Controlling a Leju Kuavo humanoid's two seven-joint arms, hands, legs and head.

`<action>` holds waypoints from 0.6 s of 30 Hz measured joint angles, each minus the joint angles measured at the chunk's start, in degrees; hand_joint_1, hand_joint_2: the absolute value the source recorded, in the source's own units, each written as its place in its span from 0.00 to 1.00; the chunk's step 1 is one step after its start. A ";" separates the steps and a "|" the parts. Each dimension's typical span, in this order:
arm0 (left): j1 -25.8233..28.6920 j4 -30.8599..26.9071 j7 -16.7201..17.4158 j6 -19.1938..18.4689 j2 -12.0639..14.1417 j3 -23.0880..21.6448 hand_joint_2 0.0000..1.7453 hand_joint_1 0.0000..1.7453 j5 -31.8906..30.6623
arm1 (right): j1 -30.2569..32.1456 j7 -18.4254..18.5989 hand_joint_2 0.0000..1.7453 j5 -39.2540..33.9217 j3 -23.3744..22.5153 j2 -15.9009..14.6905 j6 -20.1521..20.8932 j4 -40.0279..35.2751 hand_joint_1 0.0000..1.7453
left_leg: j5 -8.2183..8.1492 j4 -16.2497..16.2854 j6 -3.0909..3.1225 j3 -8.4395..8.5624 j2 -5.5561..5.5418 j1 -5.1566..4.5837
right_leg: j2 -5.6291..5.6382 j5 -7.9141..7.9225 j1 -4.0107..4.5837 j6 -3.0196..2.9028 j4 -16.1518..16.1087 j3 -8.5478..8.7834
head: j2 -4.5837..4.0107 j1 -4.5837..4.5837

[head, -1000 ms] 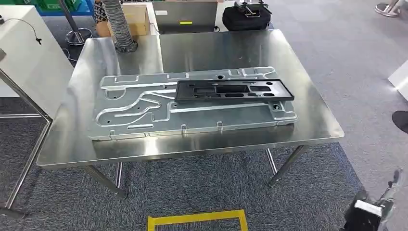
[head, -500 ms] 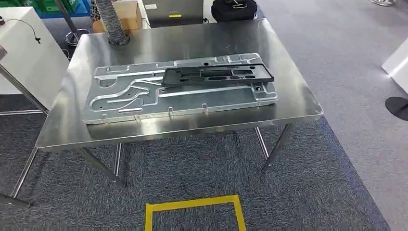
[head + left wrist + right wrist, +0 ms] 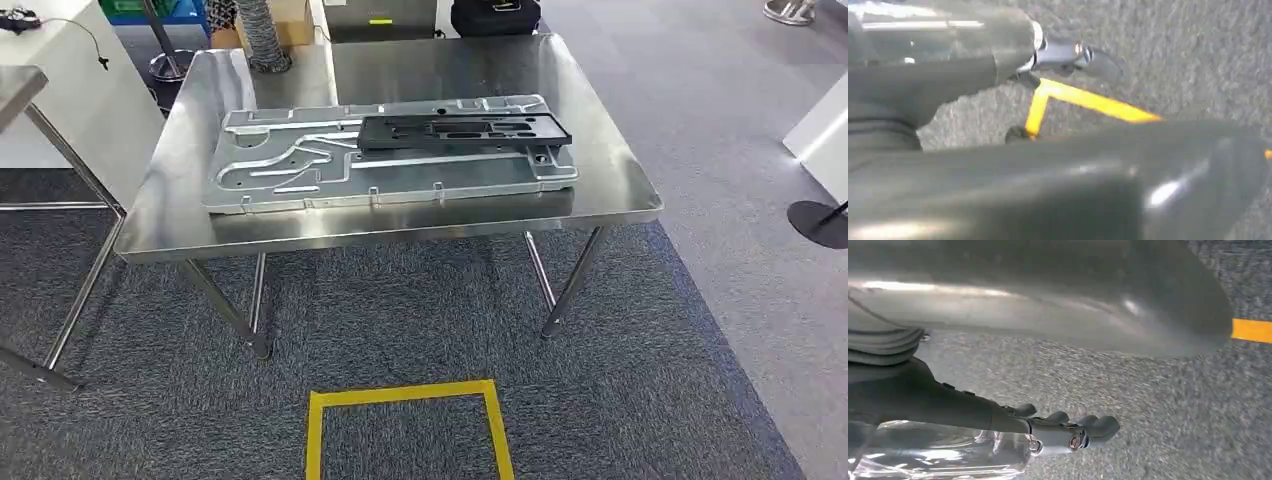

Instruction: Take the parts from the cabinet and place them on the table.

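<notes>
You see black slotted rectangular plastic frame (image 3: 464,131) lying flat on embossed silver sheet-metal panel (image 3: 390,155), steel table (image 3: 620,190); right hand (image 3: 1068,432) fingers extended, holding nothing; left hand (image 3: 1068,52) state: cannot tell.

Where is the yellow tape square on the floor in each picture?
Head view: the yellow tape square lies on the carpet at the bottom middle, in front of the steel table.
Left wrist view: a corner of it shows mid-picture on the carpet, past the left hand.
Right wrist view: one strip of tape at the right edge, likely the same square.
Shared landmark: the grey carpet.
</notes>
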 joint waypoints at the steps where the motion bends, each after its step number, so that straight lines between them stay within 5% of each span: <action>1: -0.03 0.00 0.02 0.02 0.00 0.00 0.00 0.00 -0.13 | -0.20 -0.55 0.00 0.05 0.00 0.00 -0.16 0.11 0.00 | 0.72 0.41 -0.17 -1.28 0.02 0.02 | 0.00 0.87 -0.16 0.17 2.27 0.24 | 0.00 0.00; 2: -0.07 0.00 0.04 0.02 0.00 -0.02 0.00 0.00 -0.35 | -0.40 -0.88 0.00 0.13 0.00 0.00 -0.18 0.22 0.00 | 1.35 0.96 -0.35 -2.49 0.08 0.09 | -0.01 3.29 -0.33 0.36 2.18 1.53 | 0.00 0.00; 4: -0.07 0.00 0.04 0.02 0.00 -0.04 0.00 0.00 -0.55 | -0.55 -0.90 0.00 0.44 0.00 0.00 -0.26 0.37 0.00 | 2.22 2.27 -0.77 -5.06 0.11 0.30 | -0.01 7.38 -0.55 0.45 -3.60 6.88 | 0.00 0.00; 5: -0.12 0.00 0.04 0.02 -0.02 -0.09 0.00 0.00 -0.61 | -0.71 -0.66 0.00 0.70 0.02 0.00 -0.26 0.48 0.00 | 2.60 3.03 -1.05 -6.08 0.08 0.33 | 0.00 6.89 -0.66 0.36 -8.86 10.92 | 0.00 0.00; 6: -0.13 0.00 0.07 0.00 -0.02 -0.22 0.00 0.00 -0.98 | -0.98 -0.01 0.00 0.92 0.07 0.00 -0.27 0.55 0.00 | 2.89 3.79 -1.42 -6.93 -0.03 0.14 | 0.03 3.82 -0.30 0.23 -14.81 14.41 | 0.02 0.00; 7: -0.14 0.00 0.07 0.00 -0.02 -0.42 0.00 0.00 -1.09 | -1.01 0.61 0.00 1.03 0.07 0.00 -0.35 0.59 0.00 | 3.25 4.03 -1.88 -7.22 0.01 0.14 | 0.09 2.54 -0.13 -0.35 -16.67 15.12 | 0.02 0.00; 10: 0.00 0.00 0.24 -0.02 0.00 -0.92 0.00 0.00 -1.62 | -0.76 3.08 0.00 1.47 0.09 0.02 -0.33 1.01 0.00 | 5.00 3.64 -2.99 -7.51 0.10 0.21 | 0.01 4.02 -0.12 -1.69 -16.50 13.96 | 0.00 0.00; 11: -0.02 0.00 0.26 0.00 0.04 -1.03 0.00 0.00 -1.73 | -0.87 3.74 0.00 1.73 0.11 0.09 -0.22 1.29 0.00 | 3.43 4.41 -3.26 -8.05 -0.22 0.61 | -0.44 4.80 -0.21 -2.22 -16.55 13.26 | 0.02 0.00; 12: 0.08 0.00 0.37 0.00 0.02 -1.14 0.00 0.00 -1.79 | -0.92 4.30 0.00 1.88 0.13 0.09 0.00 1.31 0.00 | -0.24 6.56 -3.40 -8.94 -0.36 0.59 | -0.45 5.45 -0.19 -2.79 -16.54 12.38 | 0.00 0.00; 14: 0.08 0.00 0.41 -0.04 -0.02 -1.33 0.00 0.00 -1.97 | -0.66 4.98 0.00 2.05 0.15 0.09 0.48 1.38 0.00 | -7.36 14.18 -3.78 -10.55 -0.37 0.72 | -0.55 6.88 -0.05 -3.04 -16.48 10.62 | 0.02 0.00; 15: 0.06 0.00 0.42 -0.04 -0.09 -1.38 0.00 0.00 -2.10 | -0.61 5.09 0.00 2.10 0.20 0.09 0.54 1.44 0.00 | -9.05 17.94 -3.92 -11.05 -0.37 0.79 | -0.55 7.61 0.08 -3.07 -16.40 9.66 | 0.00 0.00; 16: 0.04 0.00 0.42 -0.04 -0.11 -1.40 0.00 0.00 -2.14 | -0.61 5.27 0.00 2.28 0.22 0.09 0.76 1.47 0.00 | -8.90 20.45 -4.01 -10.94 -0.37 0.87 | -0.54 8.32 0.19 -3.07 -16.27 8.65 | 0.00 0.00; 18: -0.08 0.00 0.42 -0.04 -0.11 -1.44 0.00 0.00 -2.25 | -0.51 5.35 0.00 2.67 0.24 0.09 0.85 1.47 0.00 | -4.34 19.05 -3.73 -7.71 -0.38 0.88 | -0.44 9.80 0.33 -2.87 -15.88 6.35 | 0.00 0.00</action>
